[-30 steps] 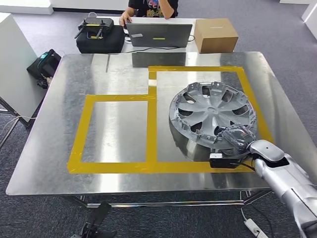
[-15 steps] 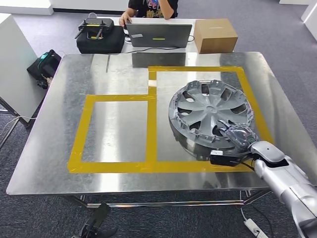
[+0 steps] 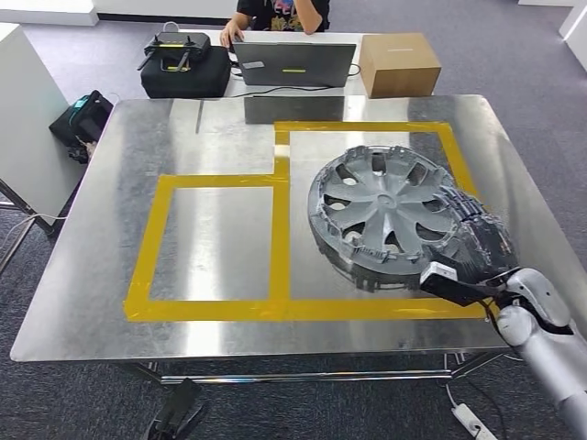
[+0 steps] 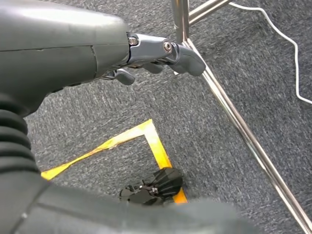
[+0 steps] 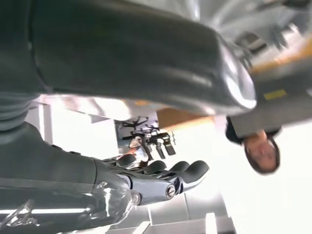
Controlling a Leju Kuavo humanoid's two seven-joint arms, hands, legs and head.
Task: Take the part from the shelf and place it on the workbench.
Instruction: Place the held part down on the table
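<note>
The part is a grey wheel cover (image 3: 384,215), lying inside the right yellow-taped rectangle (image 3: 281,240) on the steel workbench (image 3: 207,137). My right hand (image 3: 481,243) hovers at the cover's near right rim with its dark fingers spread and nothing in them. In the right wrist view the fingers (image 5: 162,179) stretch out straight, apart from the thick thumb. My left hand (image 4: 147,53) hangs low over the grey carpet, fingers loosely extended and holding nothing.
Behind the workbench a person (image 3: 277,14) sits at a laptop (image 3: 294,64), with a cardboard box (image 3: 399,64) and a black bag (image 3: 185,66) beside it. A white panel (image 3: 27,128) stands at the left. A steel table leg (image 4: 235,122) runs near my left hand.
My right hand let go of the wheel cover's near rim, drew back to the right and spread its fingers. The cover settled a little to the left.
</note>
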